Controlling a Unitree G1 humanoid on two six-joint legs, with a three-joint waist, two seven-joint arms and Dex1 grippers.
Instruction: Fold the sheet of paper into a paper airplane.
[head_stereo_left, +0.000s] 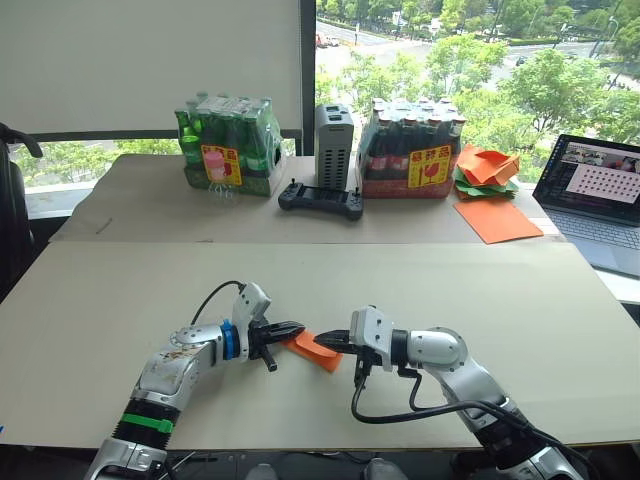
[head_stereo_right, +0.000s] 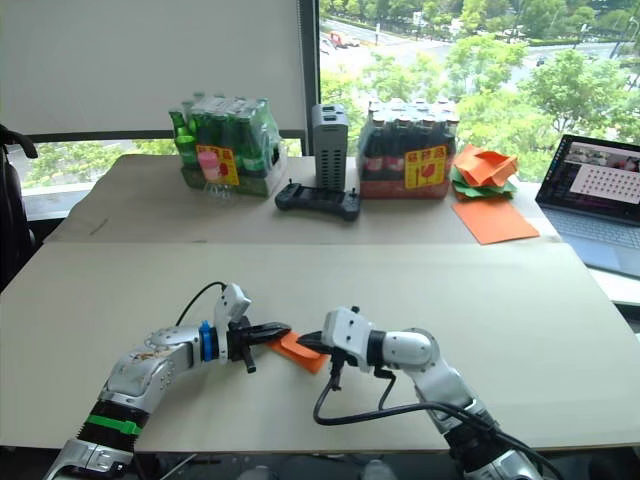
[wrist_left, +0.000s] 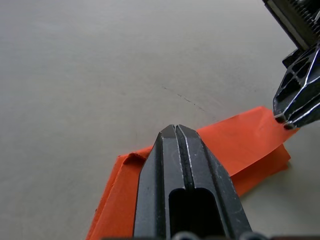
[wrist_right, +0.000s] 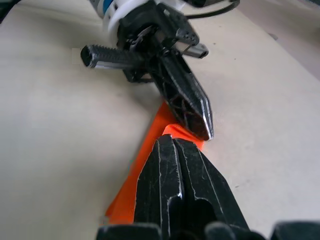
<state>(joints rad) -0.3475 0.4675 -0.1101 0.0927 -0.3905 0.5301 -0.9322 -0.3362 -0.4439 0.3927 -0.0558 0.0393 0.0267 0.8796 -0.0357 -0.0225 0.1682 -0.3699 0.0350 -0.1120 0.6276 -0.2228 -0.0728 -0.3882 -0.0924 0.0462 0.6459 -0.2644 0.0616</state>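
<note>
The sheet of paper (head_stereo_left: 318, 352) is a small folded orange piece lying near the front middle of the table (head_stereo_left: 480, 310). My left gripper (head_stereo_left: 300, 328) comes in from the left, shut, with its tips resting on the paper's far-left edge. My right gripper (head_stereo_left: 322, 346) reaches in from the right. It is shut on the paper's upper flap (wrist_left: 250, 135), which it holds slightly raised off the layer below. The two grippers' tips nearly meet over the paper (wrist_right: 145, 170).
On the rear table stand a pack of green bottles (head_stereo_left: 228, 145), a grey box (head_stereo_left: 334, 145), a black controller (head_stereo_left: 321, 199) and a pack of dark bottles (head_stereo_left: 412, 148). A heap of orange and green paper (head_stereo_left: 486, 168), a smooth orange sheet (head_stereo_left: 496, 220) and a laptop (head_stereo_left: 600, 195) sit at the right.
</note>
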